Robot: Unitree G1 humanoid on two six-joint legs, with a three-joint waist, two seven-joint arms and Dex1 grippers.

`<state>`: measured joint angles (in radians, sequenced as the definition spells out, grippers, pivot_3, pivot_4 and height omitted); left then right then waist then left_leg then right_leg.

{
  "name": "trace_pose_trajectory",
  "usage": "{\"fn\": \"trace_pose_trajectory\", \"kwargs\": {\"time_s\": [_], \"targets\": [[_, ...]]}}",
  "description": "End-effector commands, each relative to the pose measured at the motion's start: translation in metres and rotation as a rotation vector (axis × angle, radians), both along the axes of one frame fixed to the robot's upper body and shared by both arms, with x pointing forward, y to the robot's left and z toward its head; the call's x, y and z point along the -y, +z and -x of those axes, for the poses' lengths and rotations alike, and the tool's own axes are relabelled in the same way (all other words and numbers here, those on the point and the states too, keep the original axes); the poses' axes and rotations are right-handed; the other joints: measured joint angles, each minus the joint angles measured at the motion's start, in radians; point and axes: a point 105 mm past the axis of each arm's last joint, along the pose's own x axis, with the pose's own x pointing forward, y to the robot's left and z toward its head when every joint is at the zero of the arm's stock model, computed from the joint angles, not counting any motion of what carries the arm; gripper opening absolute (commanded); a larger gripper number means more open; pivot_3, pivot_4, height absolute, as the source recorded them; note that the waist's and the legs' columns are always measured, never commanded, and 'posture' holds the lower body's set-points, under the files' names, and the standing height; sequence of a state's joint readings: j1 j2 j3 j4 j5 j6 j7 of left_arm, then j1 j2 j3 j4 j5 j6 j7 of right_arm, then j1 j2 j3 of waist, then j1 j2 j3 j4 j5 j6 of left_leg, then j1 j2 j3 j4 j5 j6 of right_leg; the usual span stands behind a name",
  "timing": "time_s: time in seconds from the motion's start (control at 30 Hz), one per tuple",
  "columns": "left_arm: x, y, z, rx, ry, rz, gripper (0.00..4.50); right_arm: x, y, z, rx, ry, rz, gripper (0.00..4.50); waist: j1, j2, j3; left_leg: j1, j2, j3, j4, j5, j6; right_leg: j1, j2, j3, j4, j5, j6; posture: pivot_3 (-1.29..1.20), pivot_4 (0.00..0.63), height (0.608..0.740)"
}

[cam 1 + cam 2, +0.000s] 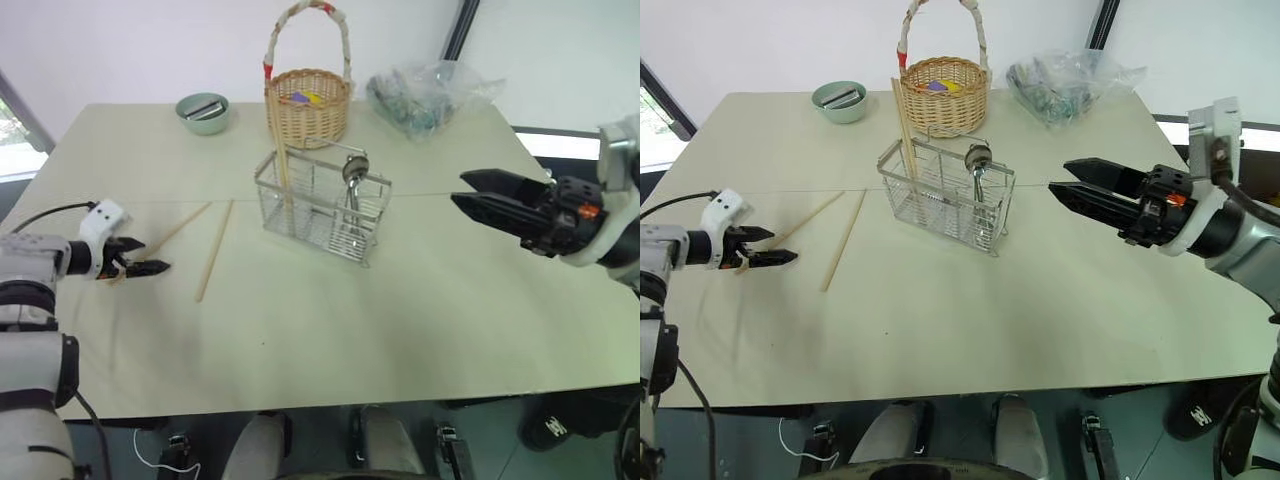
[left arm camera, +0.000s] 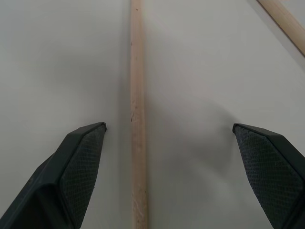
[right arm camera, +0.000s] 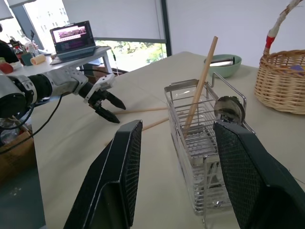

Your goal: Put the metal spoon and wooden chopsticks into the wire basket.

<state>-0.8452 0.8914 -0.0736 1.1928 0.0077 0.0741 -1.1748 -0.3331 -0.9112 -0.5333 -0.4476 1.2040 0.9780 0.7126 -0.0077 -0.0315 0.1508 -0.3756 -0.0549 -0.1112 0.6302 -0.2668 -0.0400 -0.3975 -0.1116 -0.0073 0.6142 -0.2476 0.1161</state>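
Note:
The wire basket (image 1: 322,205) stands mid-table. The metal spoon (image 1: 355,170) stands upright in its right side, rounded end up. One of the wooden chopsticks (image 1: 283,170) leans upright in its left compartment. Two more lie flat on the table to the left of the basket, one nearer it (image 1: 215,250) and one further left (image 1: 180,228). My left gripper (image 1: 152,256) is low over the table, open, its fingers either side of the near end of that further chopstick (image 2: 138,143). My right gripper (image 1: 460,189) hangs right of the basket, open and empty, pointing at it.
Behind the wire basket stands a round wicker basket (image 1: 308,105) with a tall handle. A green bowl (image 1: 203,112) sits at the back left and a clear plastic bag (image 1: 430,95) at the back right. Beyond the table's left edge, a laptop (image 3: 74,38) rests on a side table.

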Motion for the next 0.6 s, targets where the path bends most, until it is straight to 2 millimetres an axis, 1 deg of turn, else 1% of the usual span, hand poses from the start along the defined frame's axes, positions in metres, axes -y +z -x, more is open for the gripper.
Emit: {"fn": "trace_pose_trajectory", "kwargs": {"time_s": [0.03,0.13,0.17,0.2,0.27,0.3,0.33,0.43,0.6], "targets": [[-0.011,-0.011,0.009,-0.047,0.019,-0.068,4.50,0.000,0.008,0.009,0.035,0.006,0.020,2.40,0.000,0.000,-0.002,0.000,0.000,0.000,0.000,0.000,0.000,0.000,0.000,0.000,0.000,0.000,0.000,0.00,0.150,0.681],[-0.011,-0.014,0.010,-0.061,0.025,-0.074,4.50,0.000,0.003,0.012,0.020,0.019,0.041,2.40,-0.002,0.001,-0.004,0.001,0.000,0.000,0.000,0.000,0.000,0.001,0.000,0.000,0.000,0.000,0.000,0.00,0.150,0.681],[-0.010,-0.012,0.008,-0.053,0.028,-0.064,3.95,-0.001,0.002,0.013,0.016,0.025,0.047,2.47,-0.002,0.002,-0.004,0.001,0.000,0.000,0.000,0.000,0.000,0.001,0.000,0.000,0.000,0.000,0.000,0.00,0.150,0.681],[-0.009,-0.010,0.006,-0.046,0.031,-0.056,3.63,-0.001,0.001,0.014,0.011,0.031,0.052,2.47,-0.003,0.002,-0.004,0.001,0.000,0.000,0.000,0.000,0.000,0.001,0.000,0.000,0.000,0.000,0.000,0.00,0.150,0.681],[-0.008,-0.006,0.003,-0.034,0.035,-0.042,2.60,-0.002,-0.001,0.016,0.002,0.044,0.060,2.47,-0.003,0.002,-0.004,0.001,0.000,0.000,0.000,0.000,0.000,0.001,0.000,0.000,0.000,0.000,0.000,0.00,0.150,0.681],[-0.007,-0.006,0.003,-0.031,0.034,-0.041,2.15,-0.002,-0.002,0.017,-0.001,0.049,0.067,2.47,-0.003,0.002,-0.004,0.001,0.000,0.000,0.000,0.000,0.000,0.001,0.000,0.000,0.001,0.000,0.000,0.00,0.150,0.681],[-0.007,-0.005,0.002,-0.029,0.032,-0.040,1.56,-0.002,-0.004,0.018,-0.002,0.055,0.074,2.47,-0.002,0.002,-0.004,0.001,0.000,0.000,0.000,0.000,0.000,0.001,0.000,0.000,0.001,0.000,0.000,0.00,0.150,0.681],[-0.005,-0.001,-0.001,-0.017,0.031,-0.037,0.03,-0.002,-0.006,0.020,-0.004,0.067,0.085,2.47,-0.001,0.002,-0.004,0.001,0.000,0.000,0.000,0.000,0.000,0.001,-0.001,0.000,0.000,0.000,0.000,0.00,0.150,0.681],[-0.003,0.004,-0.004,0.006,0.035,-0.016,0.03,-0.004,-0.012,0.021,-0.005,0.078,0.101,2.47,0.001,0.002,-0.004,0.000,0.000,0.000,0.000,0.000,0.001,0.001,-0.001,-0.001,0.000,0.000,0.000,0.00,0.150,0.681]]}}
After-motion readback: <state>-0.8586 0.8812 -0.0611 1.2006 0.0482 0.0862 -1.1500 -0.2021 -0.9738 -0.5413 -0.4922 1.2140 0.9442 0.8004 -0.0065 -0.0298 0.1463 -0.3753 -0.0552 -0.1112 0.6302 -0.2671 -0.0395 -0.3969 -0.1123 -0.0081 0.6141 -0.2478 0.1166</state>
